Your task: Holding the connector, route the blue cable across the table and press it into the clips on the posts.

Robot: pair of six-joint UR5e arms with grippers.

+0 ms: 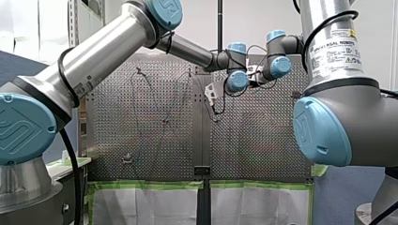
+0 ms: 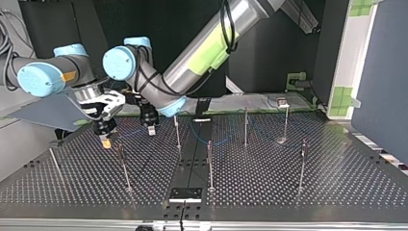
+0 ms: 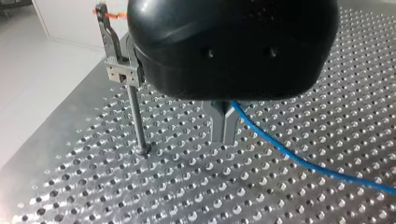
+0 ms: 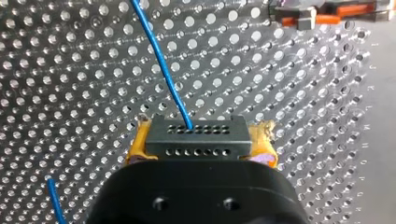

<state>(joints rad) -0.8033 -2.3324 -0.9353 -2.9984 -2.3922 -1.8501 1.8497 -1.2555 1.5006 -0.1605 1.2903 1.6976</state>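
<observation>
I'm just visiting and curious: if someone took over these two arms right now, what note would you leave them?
Right hand: shut on the connector, yellow pads on either side, blue cable leaving it.
Left hand: metal fingers shut on the cable further along, low over the table, beside a post.
Done: connector and cable are both held.
Left: that post's clip shows no cable, and the cable trails over the table. The other posts are too small to judge, so routing and pressing in remain.
</observation>
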